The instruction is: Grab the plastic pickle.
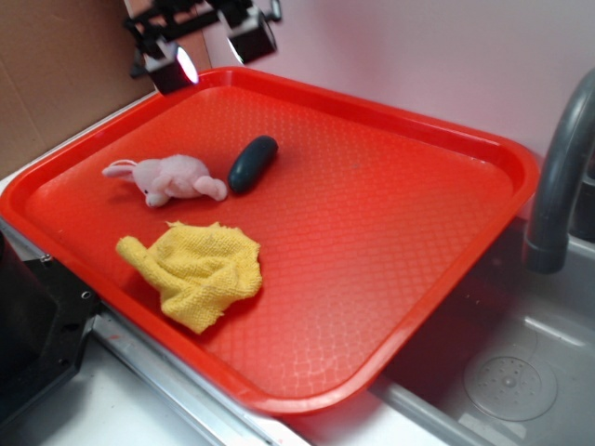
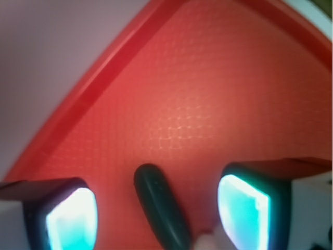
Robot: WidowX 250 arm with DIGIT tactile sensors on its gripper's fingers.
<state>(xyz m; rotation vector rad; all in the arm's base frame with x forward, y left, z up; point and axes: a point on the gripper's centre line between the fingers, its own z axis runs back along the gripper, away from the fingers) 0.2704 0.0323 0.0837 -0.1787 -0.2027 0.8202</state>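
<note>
The plastic pickle [image 1: 252,163], a dark teal-green capsule, lies on the red tray [image 1: 390,232] toward its far left. My gripper [image 1: 214,48] hangs open and empty above the tray's back rim, higher than the pickle and behind it. In the wrist view the pickle [image 2: 158,205] lies lengthwise between my two glowing fingertips [image 2: 70,219], touching neither, and its near end runs off the bottom edge. My gripper [image 2: 156,213] is well above the tray floor.
A pink plush bunny [image 1: 172,178] lies just left of the pickle, almost touching it; its tip shows in the wrist view [image 2: 205,242]. A crumpled yellow cloth [image 1: 200,269] lies at the front left. A sink [image 1: 511,381] and grey faucet [image 1: 558,177] are on the right.
</note>
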